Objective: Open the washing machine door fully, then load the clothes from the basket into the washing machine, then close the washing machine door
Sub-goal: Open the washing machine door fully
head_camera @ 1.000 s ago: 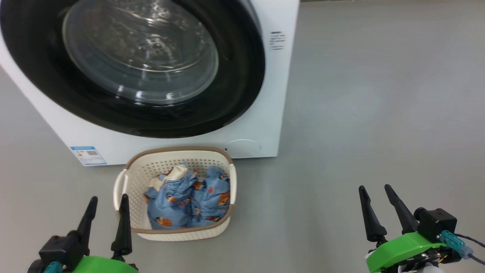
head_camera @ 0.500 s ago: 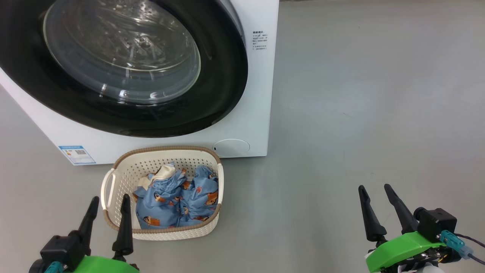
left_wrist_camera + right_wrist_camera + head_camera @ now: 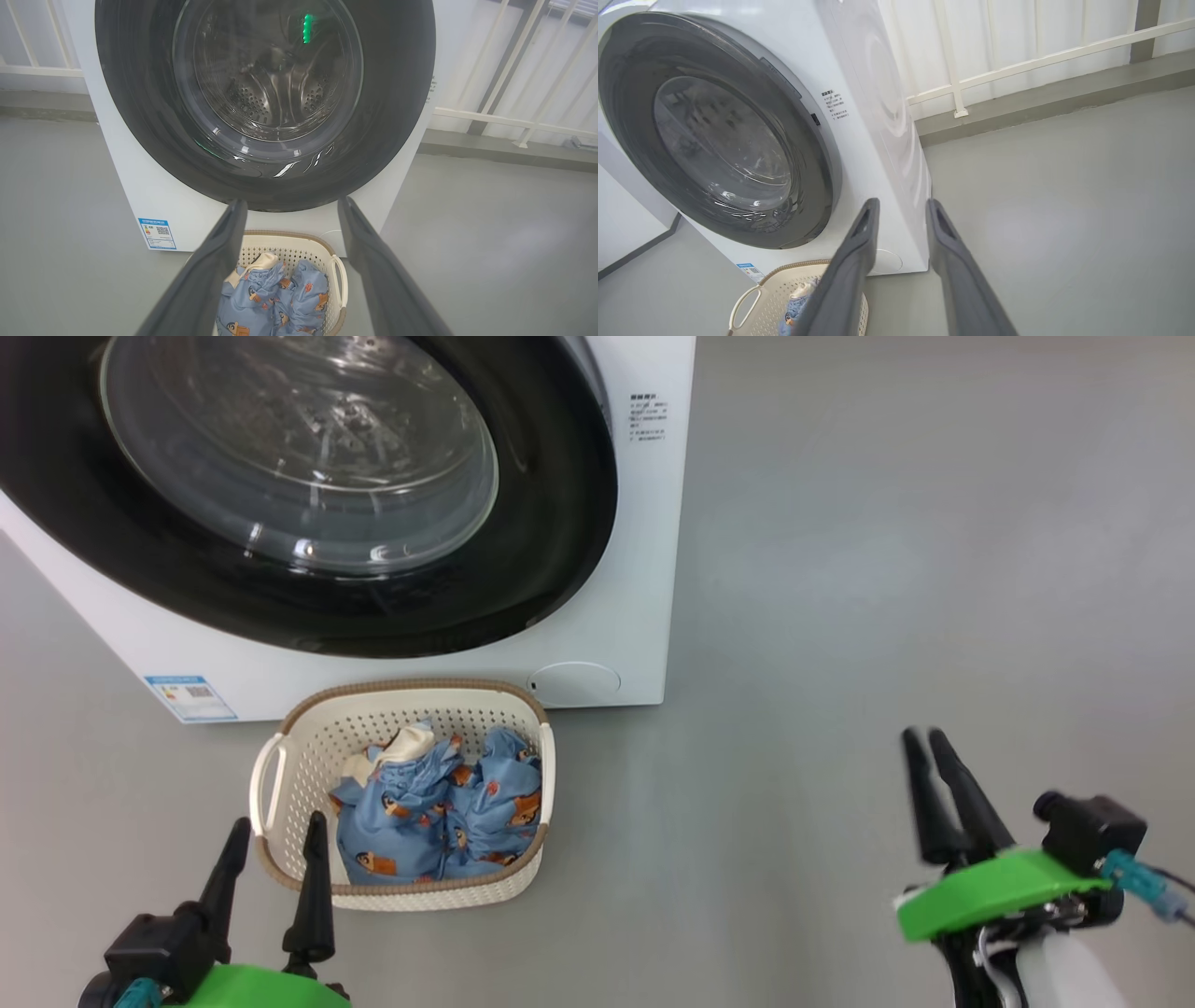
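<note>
Head view cuts off the washing machine door [image 3: 560, 523] at top.

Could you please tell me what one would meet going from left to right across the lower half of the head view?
First the blue label sticker → basket holding the clothes → right pincer. The left pincer overlaps the basket, so I left it out.

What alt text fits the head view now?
A white washing machine with its black-rimmed door slightly ajar stands at upper left on a grey floor. In front of it sits a cream basket holding blue printed clothes. The left gripper is at lower left near the basket, the right gripper at lower right over bare floor, both empty.
</note>
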Available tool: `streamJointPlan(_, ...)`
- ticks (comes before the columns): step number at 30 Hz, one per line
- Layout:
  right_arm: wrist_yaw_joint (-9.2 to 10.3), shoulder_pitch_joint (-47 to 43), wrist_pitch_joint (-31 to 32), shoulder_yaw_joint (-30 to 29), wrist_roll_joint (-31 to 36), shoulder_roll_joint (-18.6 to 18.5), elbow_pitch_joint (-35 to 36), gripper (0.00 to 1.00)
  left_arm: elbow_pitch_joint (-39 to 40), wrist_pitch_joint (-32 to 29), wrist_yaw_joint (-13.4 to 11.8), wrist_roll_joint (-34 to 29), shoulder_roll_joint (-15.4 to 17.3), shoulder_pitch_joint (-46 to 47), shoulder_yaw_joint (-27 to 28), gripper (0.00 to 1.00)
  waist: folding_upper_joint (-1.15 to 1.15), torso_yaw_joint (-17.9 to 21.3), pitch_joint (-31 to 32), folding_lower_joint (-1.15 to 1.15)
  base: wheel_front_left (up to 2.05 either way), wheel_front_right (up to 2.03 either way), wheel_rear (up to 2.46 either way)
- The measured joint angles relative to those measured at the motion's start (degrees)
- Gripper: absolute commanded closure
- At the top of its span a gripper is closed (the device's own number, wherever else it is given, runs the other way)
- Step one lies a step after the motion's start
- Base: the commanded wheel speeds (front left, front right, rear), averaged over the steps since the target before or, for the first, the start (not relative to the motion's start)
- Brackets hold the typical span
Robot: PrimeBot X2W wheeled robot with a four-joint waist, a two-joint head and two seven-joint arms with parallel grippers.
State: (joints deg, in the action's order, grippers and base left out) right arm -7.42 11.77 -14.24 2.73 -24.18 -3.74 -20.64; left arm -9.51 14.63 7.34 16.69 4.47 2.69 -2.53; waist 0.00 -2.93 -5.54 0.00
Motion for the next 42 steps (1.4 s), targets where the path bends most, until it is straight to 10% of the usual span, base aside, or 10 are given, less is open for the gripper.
streamJointPlan(21,0.00,21.9,0.6,5.8,-38.4,-2.1,-3.2,1.00,1.0,0.0,0.0,2.4,-1.9,7.3,-0.6,0.00,0.00,-2.9,-8.1,0.00,0.00,0.00,0.00)
streamJointPlan(42,0.00,37.7,23.4,12.1,-65.7,-14.5,-3.6,1.00,1.2,0.0,0.0,5.1,-2.4,12.1,-4.4,0.00,0.00,-9.1,-15.8,0.00,0.00,0.00,0.00)
